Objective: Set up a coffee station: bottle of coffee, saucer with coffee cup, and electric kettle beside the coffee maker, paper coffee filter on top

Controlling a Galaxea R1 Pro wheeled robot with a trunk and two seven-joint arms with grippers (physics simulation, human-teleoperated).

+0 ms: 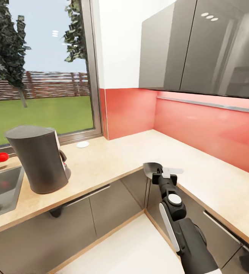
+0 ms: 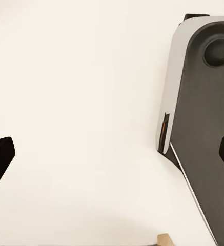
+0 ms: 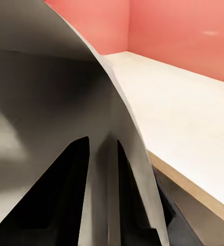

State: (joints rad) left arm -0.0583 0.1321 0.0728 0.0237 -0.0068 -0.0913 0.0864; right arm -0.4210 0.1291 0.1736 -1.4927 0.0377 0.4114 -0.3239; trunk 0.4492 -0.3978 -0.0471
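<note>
Right gripper [image 1: 157,173] is closed on the grey coffee cup, held over the inner front corner of the countertop [image 1: 113,156]; the left gripper's jaws stand apart with nothing between them. The coffee maker [image 1: 38,163] stands near the counter's left end beside the sink [image 1: 2,188]. I judge filter, kettle and coffee bottle all still to come.
</note>
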